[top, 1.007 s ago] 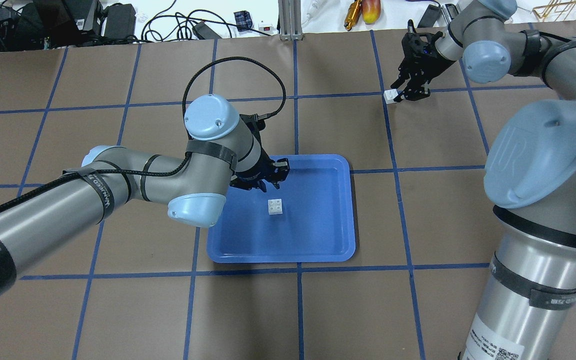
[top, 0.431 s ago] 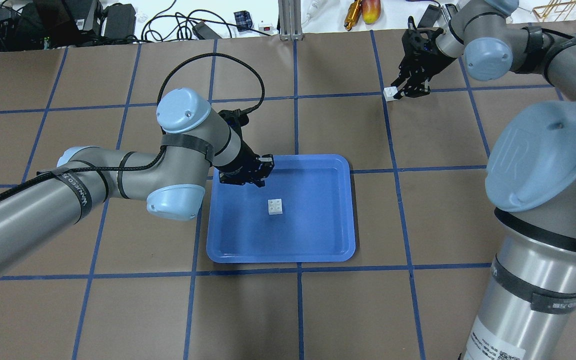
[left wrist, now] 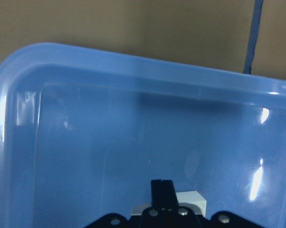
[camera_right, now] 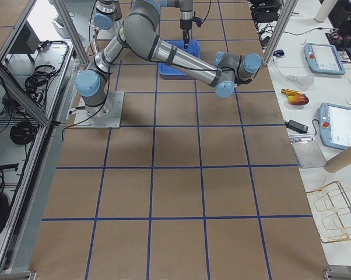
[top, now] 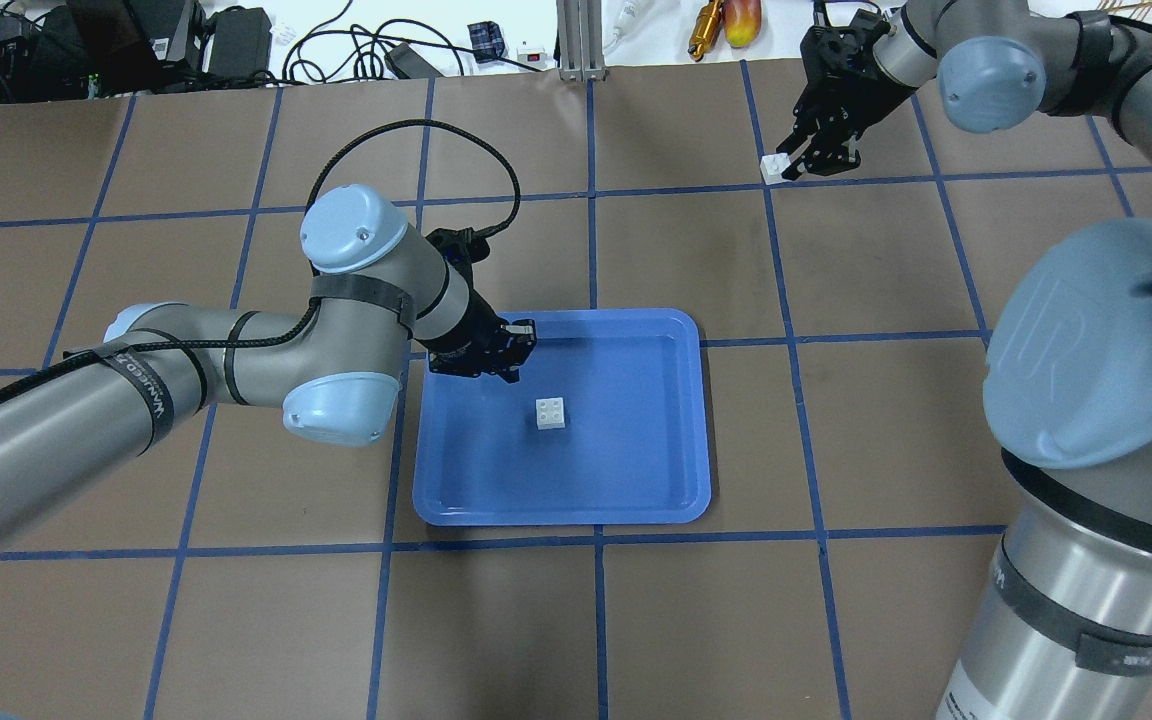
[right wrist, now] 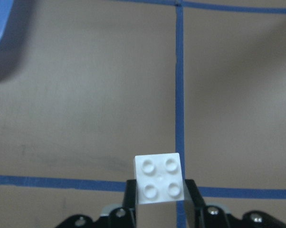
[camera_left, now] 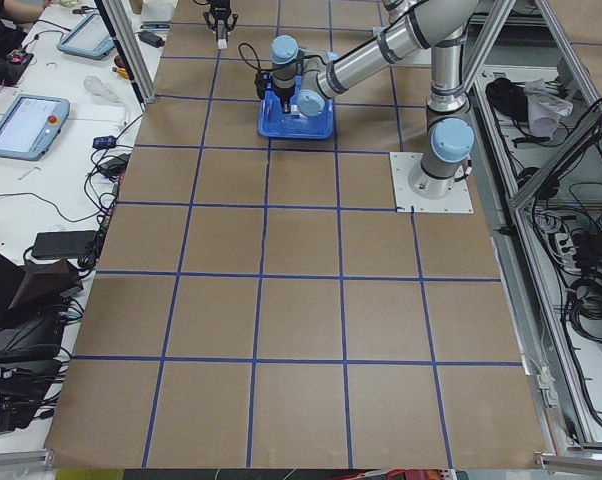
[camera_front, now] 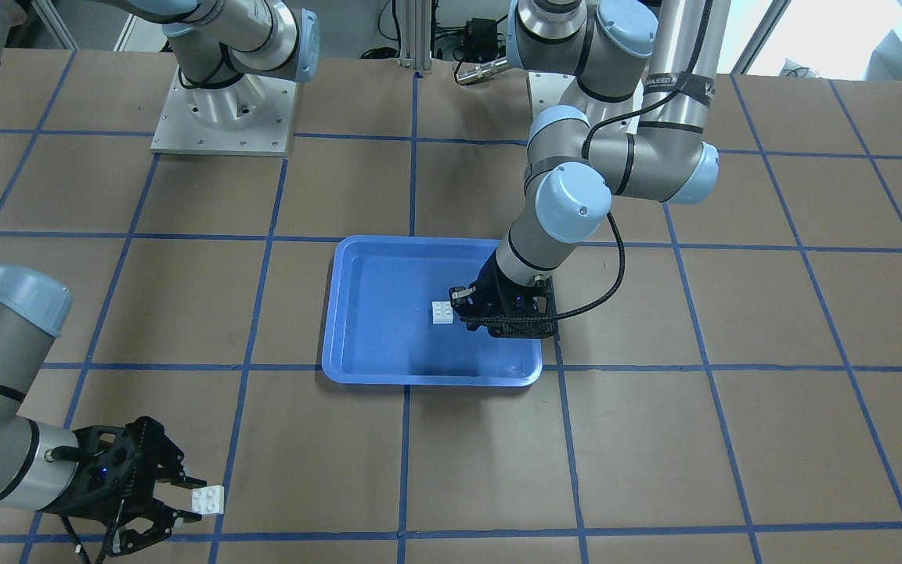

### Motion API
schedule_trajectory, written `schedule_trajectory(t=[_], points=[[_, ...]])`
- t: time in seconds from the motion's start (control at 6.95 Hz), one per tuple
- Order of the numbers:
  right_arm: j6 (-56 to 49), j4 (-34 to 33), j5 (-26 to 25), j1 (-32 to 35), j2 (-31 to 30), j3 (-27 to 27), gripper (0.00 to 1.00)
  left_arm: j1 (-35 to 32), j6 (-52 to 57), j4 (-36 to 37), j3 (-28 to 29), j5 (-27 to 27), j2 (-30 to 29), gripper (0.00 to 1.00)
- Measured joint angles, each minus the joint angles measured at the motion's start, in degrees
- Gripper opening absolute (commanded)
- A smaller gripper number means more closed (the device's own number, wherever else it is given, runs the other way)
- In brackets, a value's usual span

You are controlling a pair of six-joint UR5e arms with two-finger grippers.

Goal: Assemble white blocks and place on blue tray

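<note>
One white block sits studs up in the middle of the blue tray; it also shows in the front view. My left gripper hovers low over the tray's far left part, just beside that block, with its jaws together and empty. The left wrist view shows the tray's rim and the block's edge behind my fingers. My right gripper is shut on the second white block, held studs outward above the far right table, as the right wrist view shows.
Blue tape lines mark a grid on the brown table. Cables, power bricks and small tools lie beyond the far edge. The arms' base plates stand on the robot's side. Tablets and clutter sit on side benches.
My left arm has drawn back to the left, away from the block on the tray, and its jaws have come together. My right gripper has lifted its block higher above the table.
</note>
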Motion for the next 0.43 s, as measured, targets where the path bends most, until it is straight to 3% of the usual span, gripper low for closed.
schedule_trajectory(t=[0.43], points=[[9.5, 2.2, 1.1, 7.4, -8.2, 5.5, 0.08, 0.1, 1.0, 0.3, -0.9, 0.1, 0.4, 0.10]])
